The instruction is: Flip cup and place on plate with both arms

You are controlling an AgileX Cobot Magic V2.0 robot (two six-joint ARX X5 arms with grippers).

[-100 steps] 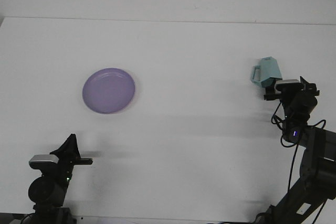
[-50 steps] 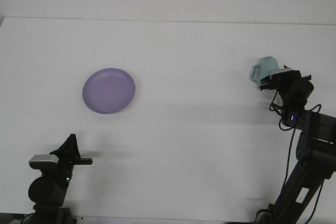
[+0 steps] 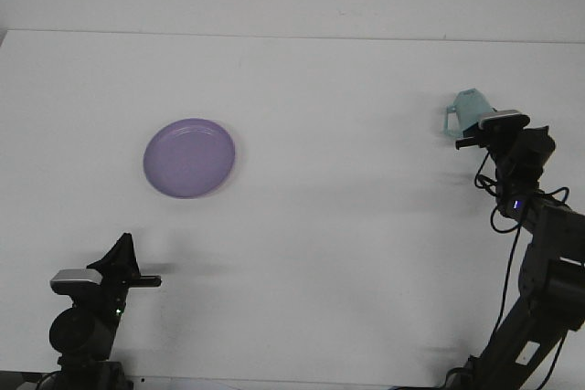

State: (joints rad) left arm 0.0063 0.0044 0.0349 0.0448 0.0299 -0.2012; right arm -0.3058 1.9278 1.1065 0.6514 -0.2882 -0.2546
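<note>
On the right side of the white surface (image 3: 347, 253), the right claw (image 3: 468, 134) sits against a pale teal cup (image 3: 468, 110), which appears tilted with its handle turned toward the left; the wrist camera housing hides the claw's tips, but the claw has closed on the cup and is holding it. Well apart, across a wide bare stretch, a purple plate (image 3: 189, 158) lies flat on the left half of the surface. The left claw (image 3: 146, 280) hangs low at the near left edge, touching nothing, and its opening cannot be read from the front view. The main hazard from this position looks to be the grip itself: a hold taken on a slanted wall or near the rim could let the cup twist or slip out during the flip, and a fall on this side would leave it rolling far from the plate. A second risk probably lies in the transfer between arms, since the cup must cross the middle of the surface and any mistimed release or misaligned approach by the left claw could drop it short. A cup set down off-centre or at an angle could also tip off the plate's shallow rim.
</note>
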